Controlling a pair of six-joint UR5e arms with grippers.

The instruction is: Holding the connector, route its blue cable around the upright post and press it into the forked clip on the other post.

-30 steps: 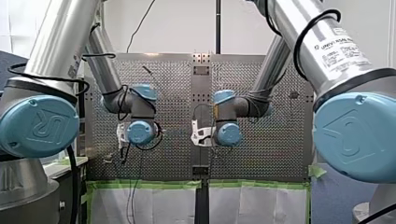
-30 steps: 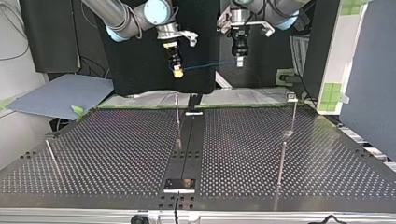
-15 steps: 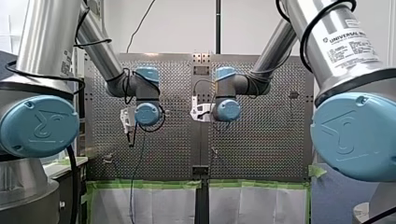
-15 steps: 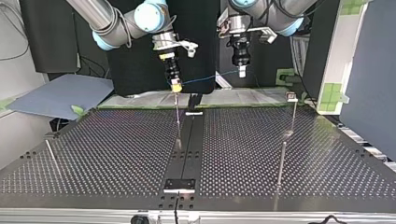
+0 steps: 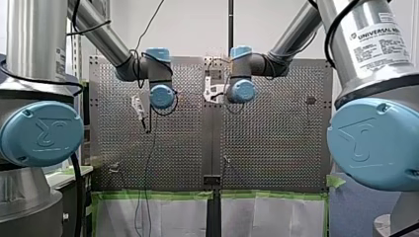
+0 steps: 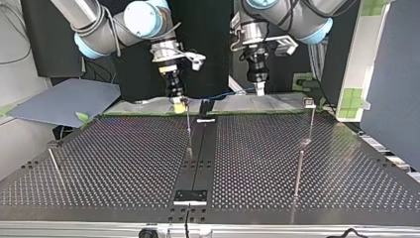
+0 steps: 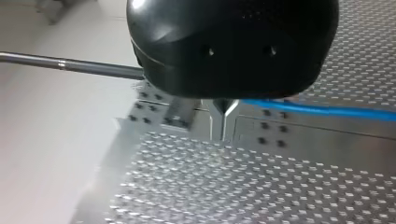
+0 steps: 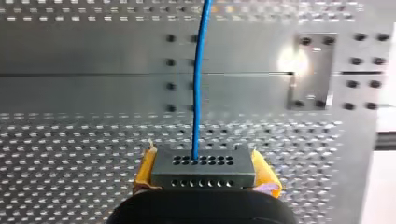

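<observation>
Right claw (image 8: 205,179) clamped on connector (image 8: 203,167) between yellow pads (image 8: 144,170). Blue cable (image 8: 198,84) runs ahead to left claw (image 7: 224,114), which is apparently pinched onto it. Upright post (image 6: 188,129) well off from right claw, toward my side of board. Keep cable taut, carry it low around post, no jerks.

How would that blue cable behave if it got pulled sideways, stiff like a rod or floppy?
Probably floppy: in the top view the cable bows a little between my right gripper and my left gripper. Under pull it likely straightens, as it runs straight out of the connector in the right wrist view. It looks thin, so probably light.
</observation>
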